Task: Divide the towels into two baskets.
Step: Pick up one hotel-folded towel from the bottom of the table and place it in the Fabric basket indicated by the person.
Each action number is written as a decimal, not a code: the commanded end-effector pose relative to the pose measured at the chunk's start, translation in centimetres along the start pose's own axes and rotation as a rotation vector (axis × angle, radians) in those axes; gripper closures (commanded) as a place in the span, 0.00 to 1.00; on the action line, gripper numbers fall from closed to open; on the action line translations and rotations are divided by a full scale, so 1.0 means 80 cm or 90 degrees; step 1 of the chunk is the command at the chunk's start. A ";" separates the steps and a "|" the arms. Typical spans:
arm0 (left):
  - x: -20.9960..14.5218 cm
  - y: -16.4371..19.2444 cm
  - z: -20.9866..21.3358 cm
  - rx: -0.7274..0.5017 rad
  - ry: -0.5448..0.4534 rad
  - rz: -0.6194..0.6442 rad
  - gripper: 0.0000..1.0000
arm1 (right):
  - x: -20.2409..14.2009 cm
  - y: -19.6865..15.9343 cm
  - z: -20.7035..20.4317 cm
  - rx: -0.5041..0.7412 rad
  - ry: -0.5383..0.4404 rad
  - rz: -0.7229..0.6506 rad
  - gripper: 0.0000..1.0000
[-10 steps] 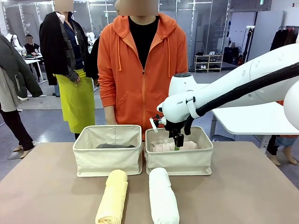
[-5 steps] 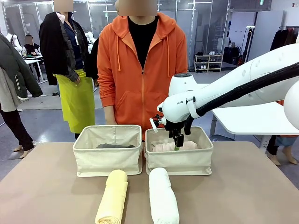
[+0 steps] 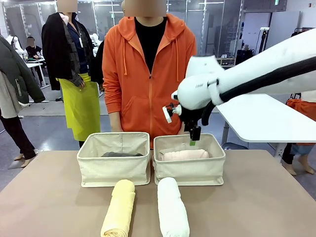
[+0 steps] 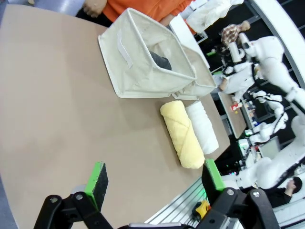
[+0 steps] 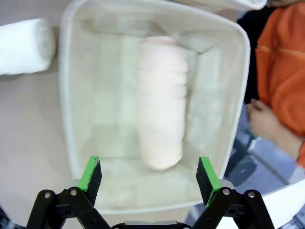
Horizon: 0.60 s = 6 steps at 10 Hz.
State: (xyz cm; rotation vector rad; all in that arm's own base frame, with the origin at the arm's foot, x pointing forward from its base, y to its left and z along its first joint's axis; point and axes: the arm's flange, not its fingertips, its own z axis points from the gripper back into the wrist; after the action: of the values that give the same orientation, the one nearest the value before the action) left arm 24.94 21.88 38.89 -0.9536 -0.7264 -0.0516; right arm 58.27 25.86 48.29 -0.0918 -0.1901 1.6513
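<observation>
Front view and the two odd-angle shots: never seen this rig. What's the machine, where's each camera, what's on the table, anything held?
It's two white robot arms at a brown table, with a person in an orange hoodie across it. The front view is from a fixed camera between the arms. The other two are from cameras on each wrist, looking along that arm's pincer. The right pincer hovers open and empty over the right basket, which holds the pink towel. The left pincer is open and empty too, well back from the baskets. The left basket holds the grey towel. The yellow towel and white towel lie on the table, on the robot's side of the baskets.
</observation>
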 end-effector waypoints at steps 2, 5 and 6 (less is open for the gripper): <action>0.000 -0.003 0.003 -0.008 -0.007 -0.004 0.00 | -0.077 0.075 0.054 0.099 -0.125 -0.181 0.00; 0.000 -0.003 0.003 -0.008 -0.007 -0.004 0.00 | -0.152 0.143 0.075 0.182 -0.233 -0.324 0.00; 0.000 -0.003 0.003 -0.008 -0.007 -0.004 0.00 | -0.181 0.162 0.076 0.238 -0.282 -0.351 0.00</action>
State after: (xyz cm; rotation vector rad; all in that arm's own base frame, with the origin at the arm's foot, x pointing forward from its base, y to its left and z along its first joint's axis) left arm 24.95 21.87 38.91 -0.9531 -0.7261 -0.0521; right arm 47.38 11.35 51.68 0.4752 -0.1993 1.1667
